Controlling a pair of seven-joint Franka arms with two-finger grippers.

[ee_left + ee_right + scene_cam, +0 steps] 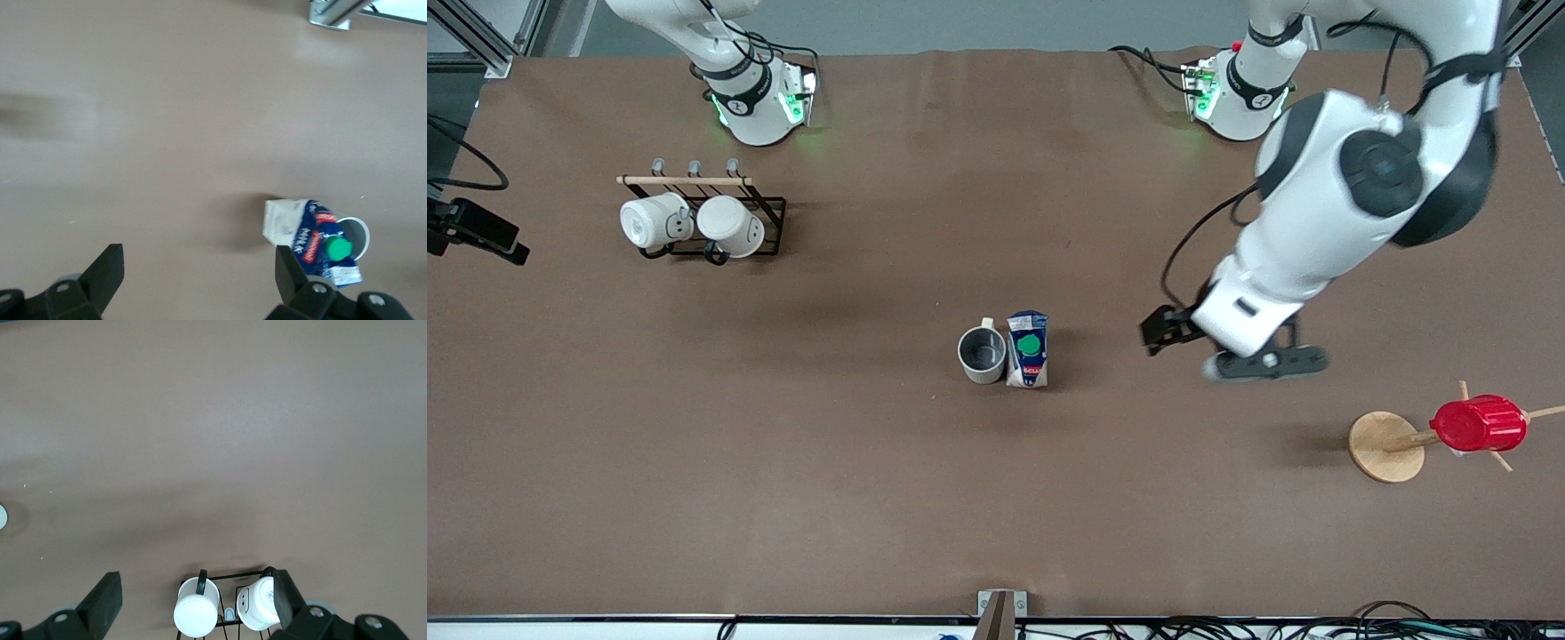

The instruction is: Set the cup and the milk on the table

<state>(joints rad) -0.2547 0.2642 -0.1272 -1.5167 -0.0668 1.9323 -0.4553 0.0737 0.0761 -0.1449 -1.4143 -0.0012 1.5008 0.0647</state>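
Cup: you will find the cup standing upright on the table near its middle, its handle turned toward the robots' bases.
Milk: the milk stands upright, touching or just beside the cup, on the side toward the left arm's end of the table.
Left gripper: your left gripper hangs over bare cloth between the milk and the wooden stand, fingers spread wide, nothing between them.
Left wrist view: here you see the carton in front of the cup, hiding most of it; the green cap shows clearly. The gripper is apart from both.
Right gripper: the front view shows the right arm's base and, at the far left edge, its gripper. Its wrist view shows the right gripper spread wide and empty, above the wire rack; that arm waits.
Rack: two white mugs hang on it, toward the right arm's end.
Stand: a red ribbed cup sits on it.
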